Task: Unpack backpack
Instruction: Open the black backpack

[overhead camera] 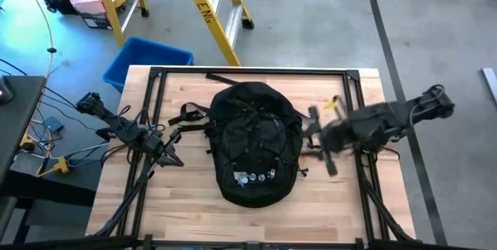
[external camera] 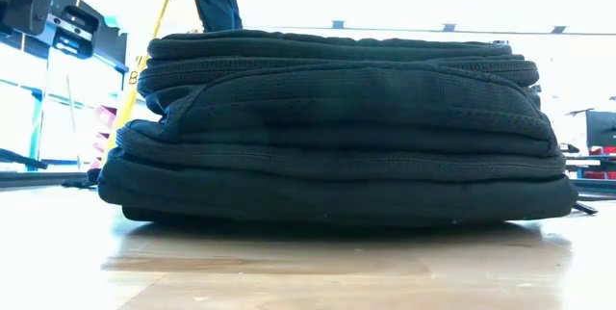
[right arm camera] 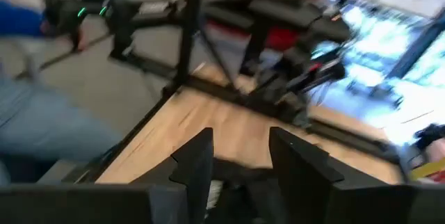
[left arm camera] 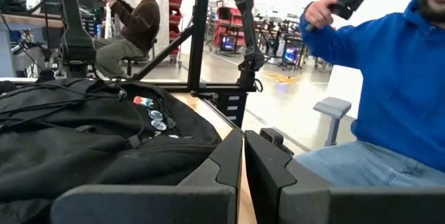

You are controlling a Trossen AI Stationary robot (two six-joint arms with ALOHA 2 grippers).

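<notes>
1. The backpack point(overhead camera: 256, 143) lies flat at the middle of the wooden table point(overhead camera: 194, 203), badges toward the near edge.
2. The left gripper point(overhead camera: 172, 155) rests left of it.
3. The right gripper point(overhead camera: 320, 143) hovers, blurred, just right of it.

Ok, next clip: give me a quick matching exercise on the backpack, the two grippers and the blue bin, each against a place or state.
Things:
1. backpack
2. left gripper
3. right gripper
4. blue bin

Place or state:
A. on the floor beyond the table's far edge
B. lying flat mid-table, badges up
C. fingers apart, empty, at the backpack's right side
D. fingers shut, empty, at the backpack's left side

Pairs: 1-B, 2-D, 3-C, 4-A
</notes>
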